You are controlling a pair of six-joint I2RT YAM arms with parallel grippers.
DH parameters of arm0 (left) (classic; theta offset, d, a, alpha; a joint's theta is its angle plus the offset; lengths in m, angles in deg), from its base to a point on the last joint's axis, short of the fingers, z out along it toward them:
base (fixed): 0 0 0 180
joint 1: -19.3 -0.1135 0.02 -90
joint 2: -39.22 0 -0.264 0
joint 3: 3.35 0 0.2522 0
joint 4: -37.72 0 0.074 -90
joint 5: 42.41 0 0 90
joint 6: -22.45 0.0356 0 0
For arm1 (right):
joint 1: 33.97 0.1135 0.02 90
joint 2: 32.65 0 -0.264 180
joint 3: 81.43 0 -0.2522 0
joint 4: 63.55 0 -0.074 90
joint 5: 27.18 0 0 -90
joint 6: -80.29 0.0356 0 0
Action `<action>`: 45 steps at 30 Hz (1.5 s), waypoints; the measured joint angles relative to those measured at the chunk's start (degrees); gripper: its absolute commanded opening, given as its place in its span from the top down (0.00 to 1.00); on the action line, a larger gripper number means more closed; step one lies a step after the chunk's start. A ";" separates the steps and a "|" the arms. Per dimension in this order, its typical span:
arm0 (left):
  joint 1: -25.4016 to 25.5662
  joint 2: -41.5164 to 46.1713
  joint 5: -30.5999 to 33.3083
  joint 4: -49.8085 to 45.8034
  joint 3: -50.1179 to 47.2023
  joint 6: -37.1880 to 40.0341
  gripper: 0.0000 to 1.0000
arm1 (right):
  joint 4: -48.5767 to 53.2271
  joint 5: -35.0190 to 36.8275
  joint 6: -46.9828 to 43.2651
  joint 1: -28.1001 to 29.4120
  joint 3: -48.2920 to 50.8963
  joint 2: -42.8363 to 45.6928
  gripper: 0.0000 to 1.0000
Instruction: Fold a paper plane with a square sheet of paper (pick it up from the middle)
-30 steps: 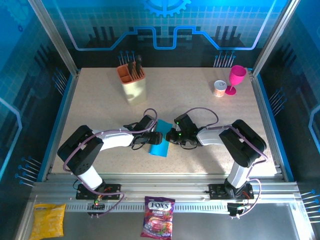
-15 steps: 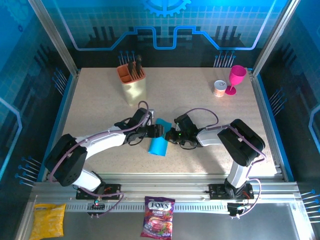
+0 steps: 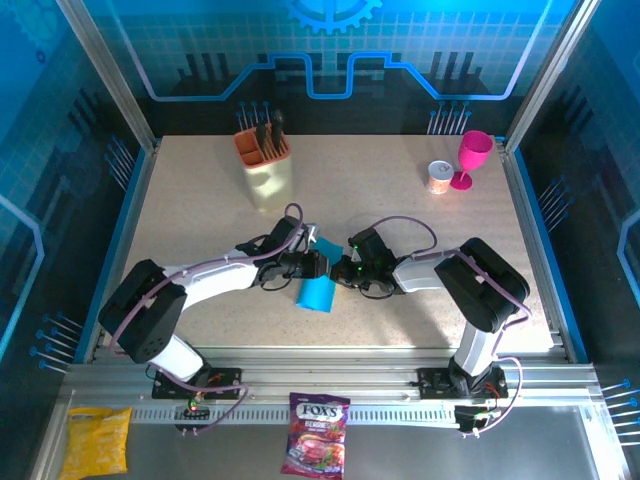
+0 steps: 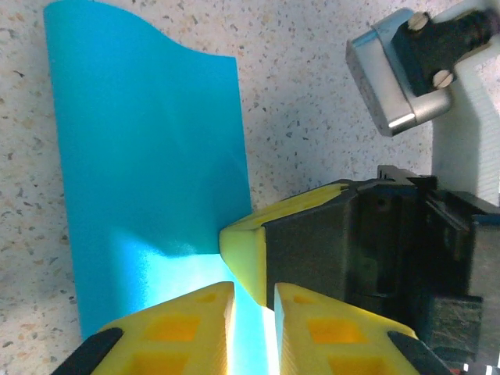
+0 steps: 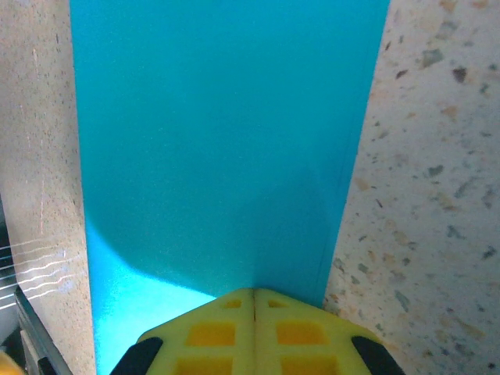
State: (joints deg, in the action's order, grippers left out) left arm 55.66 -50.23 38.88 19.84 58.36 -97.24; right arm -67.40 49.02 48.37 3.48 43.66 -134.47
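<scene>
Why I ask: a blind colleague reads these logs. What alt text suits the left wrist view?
A strip of cyan paper lies on a speckled table, far end wavy. At the bottom the left gripper, yellow fingers narrowly parted, sits over its near end, where the right gripper meets the paper's edge from the right.

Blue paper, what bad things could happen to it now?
It might tear or wrinkle. The right gripper is shut on the blue paper at its edge, and the left gripper, nearly closed, sits right beside it, so pulling apart could rip the thin sheet. Their fingers almost touch and could bump. The far edge looks wavy on the table, so a fold may come out crooked.
</scene>
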 measured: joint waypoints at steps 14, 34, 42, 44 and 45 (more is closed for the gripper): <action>-2.82 -4.00 0.33 2.34 -2.36 0.04 0.85 | -0.07 -0.24 -0.02 0.00 -0.09 -0.15 1.00; -3.82 -4.46 1.27 3.32 -1.68 0.04 0.80 | -0.46 -0.81 -0.24 -0.02 -0.11 -0.48 1.00; -5.44 -7.39 0.31 4.13 3.85 0.33 0.83 | -0.48 -0.85 -0.24 -0.02 -0.11 -0.70 1.00; -5.95 -9.11 0.28 4.42 4.04 0.72 0.84 | -0.50 -0.85 -0.24 -0.02 -0.11 -0.70 1.00; -6.19 -10.01 0.31 4.48 4.04 0.96 0.84 | -0.50 -0.85 -0.24 -0.02 -0.11 -0.74 1.00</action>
State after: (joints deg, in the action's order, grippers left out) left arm 49.47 -60.24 39.19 24.32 62.40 -96.28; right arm -67.90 48.17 48.13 3.46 43.55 -135.21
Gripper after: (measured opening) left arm 0.164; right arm 0.061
